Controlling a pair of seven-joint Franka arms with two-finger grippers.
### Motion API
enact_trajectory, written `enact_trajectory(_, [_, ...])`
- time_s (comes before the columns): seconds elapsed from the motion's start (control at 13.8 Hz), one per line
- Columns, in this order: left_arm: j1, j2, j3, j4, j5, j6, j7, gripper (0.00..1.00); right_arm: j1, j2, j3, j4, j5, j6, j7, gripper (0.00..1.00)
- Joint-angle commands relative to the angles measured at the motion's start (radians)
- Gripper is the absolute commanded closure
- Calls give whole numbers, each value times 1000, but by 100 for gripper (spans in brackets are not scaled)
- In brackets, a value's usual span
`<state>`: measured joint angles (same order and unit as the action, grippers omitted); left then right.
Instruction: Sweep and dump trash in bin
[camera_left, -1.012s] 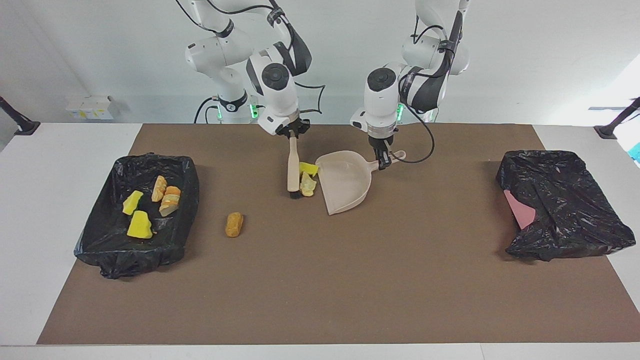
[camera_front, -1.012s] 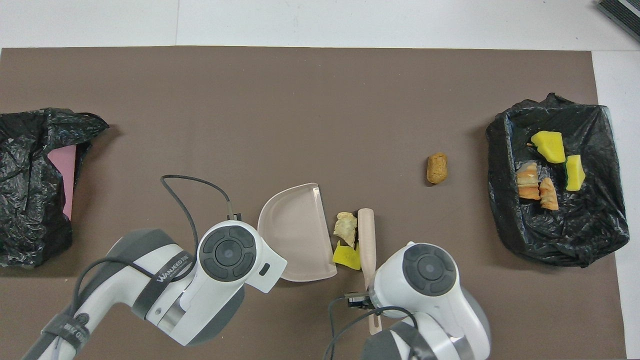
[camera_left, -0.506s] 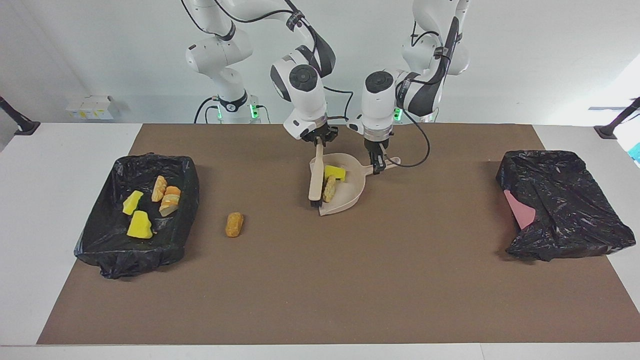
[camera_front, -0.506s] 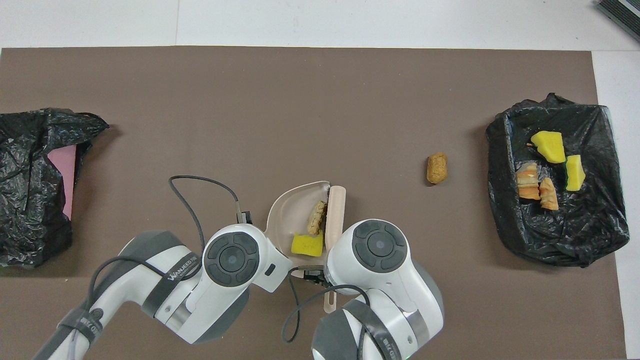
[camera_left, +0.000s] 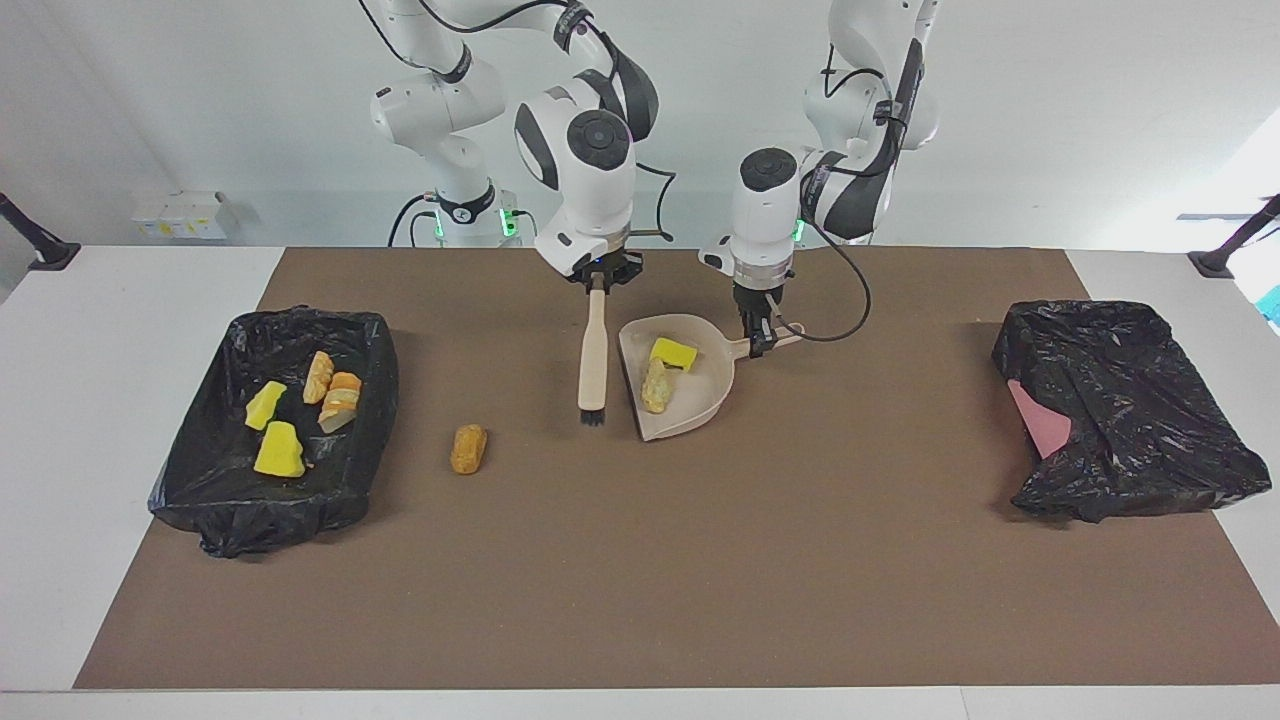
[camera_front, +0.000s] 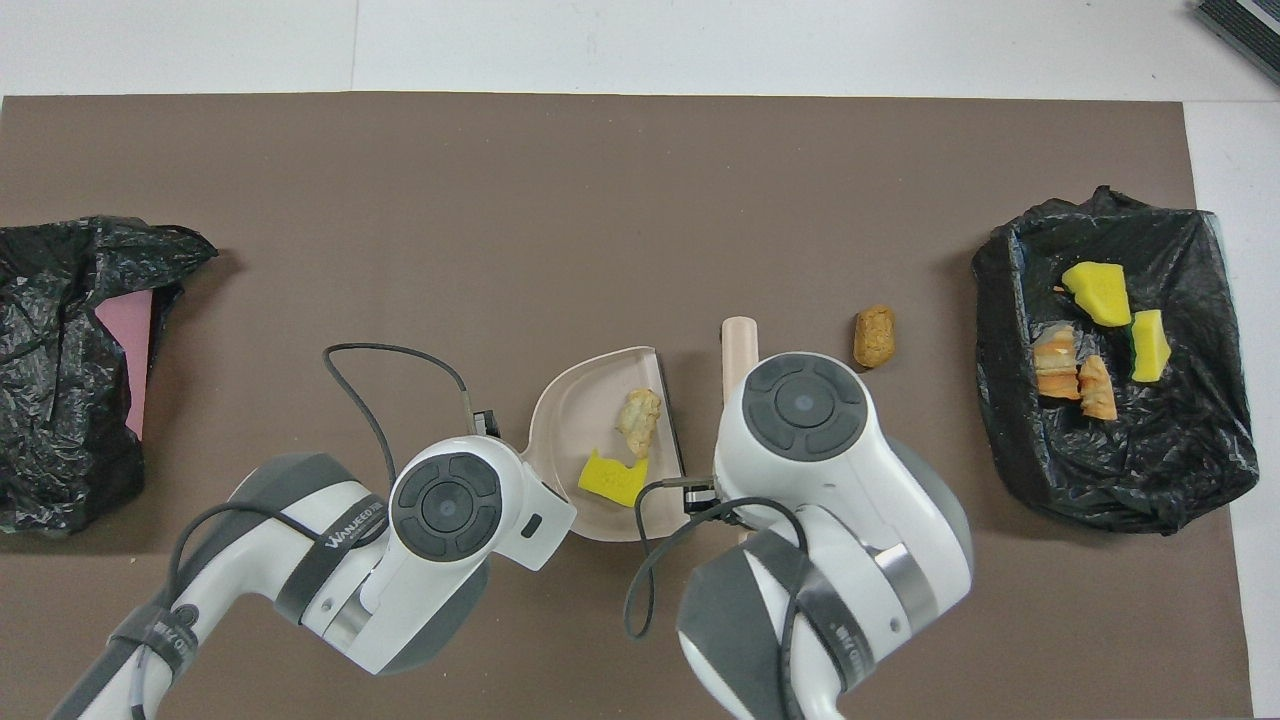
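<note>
Because the arms' white bodies cover both claws in the overhead view, only the facing view shows the grips, and from above most of the brush (camera_front: 740, 345) is hidden under the right arm, only its tip showing. The second black-bagged bin (camera_left: 1125, 410) at the left arm's end of the bench (camera_left: 700, 560) lies crumpled, and what the pink patch in it is cannot be made out. Half a second ago the brush lay against the mouth of the dustpan (camera_left: 700, 400); now it has drawn back toward the right arm's end and stands apart from the pan, bristles down near the bench. The right claw (camera_left: 598, 281) is clamped tight on the top of the brush handle. The left claw (camera_left: 762, 338) is closed on the dustpan's handle, the pan lying just below it. In the pan sit a yellow sponge chunk (camera_left: 673, 353) and a tan lump (camera_left: 655, 385). One brown lump (camera_left: 468, 448) lies loose on the bench, past the brush toward the bin (camera_left: 230, 500) at the right arm's end, which holds four more scraps (camera_left: 300, 410).
</note>
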<state>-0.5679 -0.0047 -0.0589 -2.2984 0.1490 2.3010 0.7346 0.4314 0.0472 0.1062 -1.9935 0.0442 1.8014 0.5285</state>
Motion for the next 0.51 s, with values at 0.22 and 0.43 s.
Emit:
enact_trajectory(0.22, [7, 20, 2, 36, 14, -20, -29, 100, -164, 115, 6, 171, -251, -137, -237, 100])
enact_trajectory(0.43, [-6, 22, 2, 65, 14, -104, -76, 100, -258, 141, 6, 185, -399, -125, -419, 100])
